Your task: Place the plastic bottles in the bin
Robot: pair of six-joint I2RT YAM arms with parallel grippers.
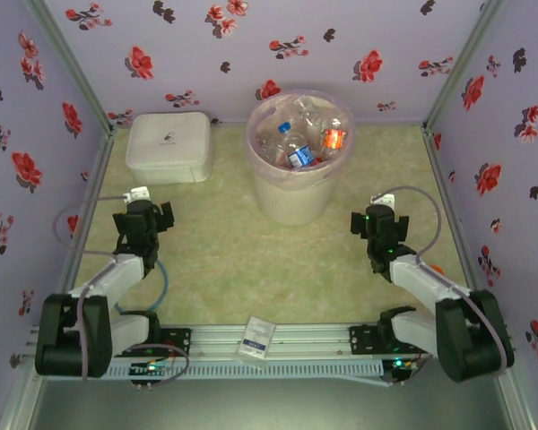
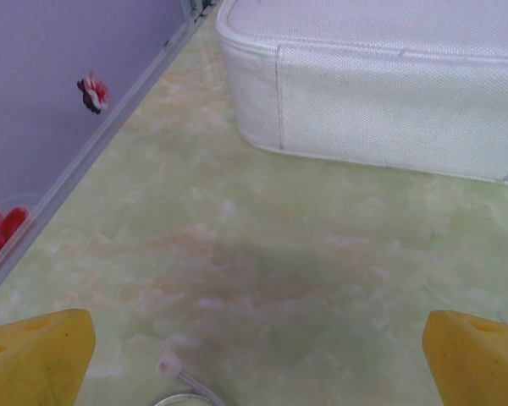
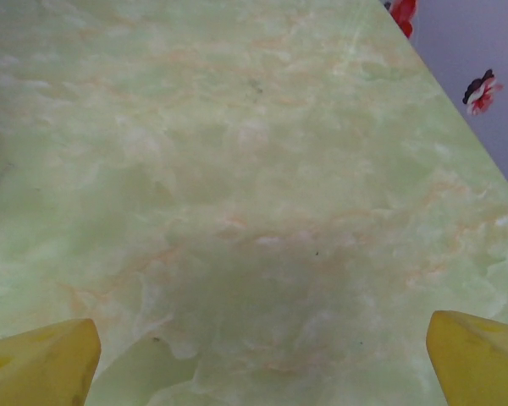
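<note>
The bin (image 1: 293, 199), a round translucent pinkish bucket with a thin liner, stands at the back centre of the table. Several clear plastic bottles (image 1: 298, 141) with blue and red labels lie piled inside it. My left gripper (image 1: 155, 215) is raised at the left, open and empty, its yellow fingertips (image 2: 35, 357) wide apart over bare table. On the right, my right gripper (image 1: 377, 219) is open too, nothing between its yellow fingertips (image 3: 41, 365). Both grippers are well clear of the bin.
A flat white lidded box (image 1: 169, 146) sits at the back left, close in front of the left gripper, where the box (image 2: 381, 93) fills the upper part of the left wrist view. Floral walls (image 1: 22, 161) enclose the green marbled table (image 1: 233, 260). A small card (image 1: 256, 339) lies on the front rail.
</note>
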